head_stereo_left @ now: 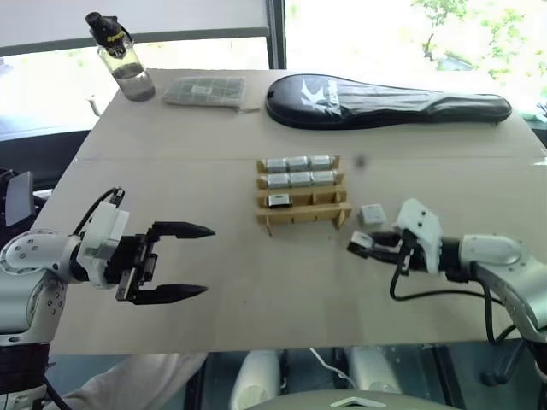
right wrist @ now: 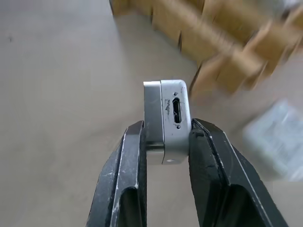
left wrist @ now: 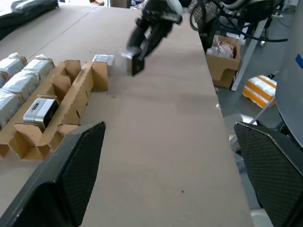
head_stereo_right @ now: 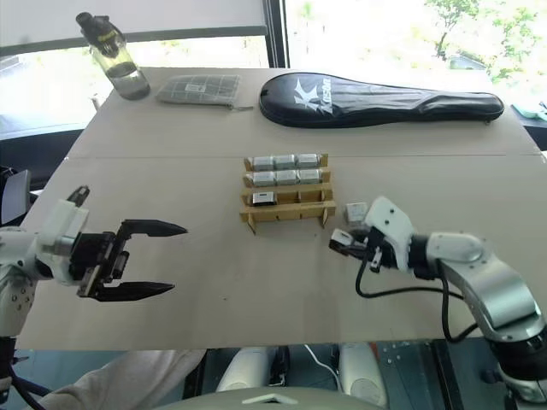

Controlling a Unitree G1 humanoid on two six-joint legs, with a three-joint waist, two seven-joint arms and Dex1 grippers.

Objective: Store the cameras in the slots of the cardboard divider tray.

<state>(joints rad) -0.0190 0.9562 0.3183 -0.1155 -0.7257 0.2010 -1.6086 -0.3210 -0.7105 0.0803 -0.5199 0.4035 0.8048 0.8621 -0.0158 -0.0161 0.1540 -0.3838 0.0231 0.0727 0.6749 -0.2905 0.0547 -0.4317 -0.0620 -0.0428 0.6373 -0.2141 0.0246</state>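
Right gripper (right wrist: 165, 142) pinches a camera (right wrist: 168, 120) by its flat sides: small, rigid, smooth, likely slippery. Left gripper (head_stereo_left: 175, 260) wide, empty.

I'm working in bright daylight that comes through the windows (head_stereo_left: 410, 34) beyond the far edge of the desk (head_stereo_left: 214, 128), and the panes are blown out to near white. The desk top is evenly lit, with only faint, soft shadows. In my right wrist view the camera (right wrist: 168, 120) clamped in the jaws is sharp, while the cardboard divider tray (right wrist: 213, 38) past the jaws is smeared with blur. In my left wrist view the right gripper (left wrist: 135, 59) looks blurred.
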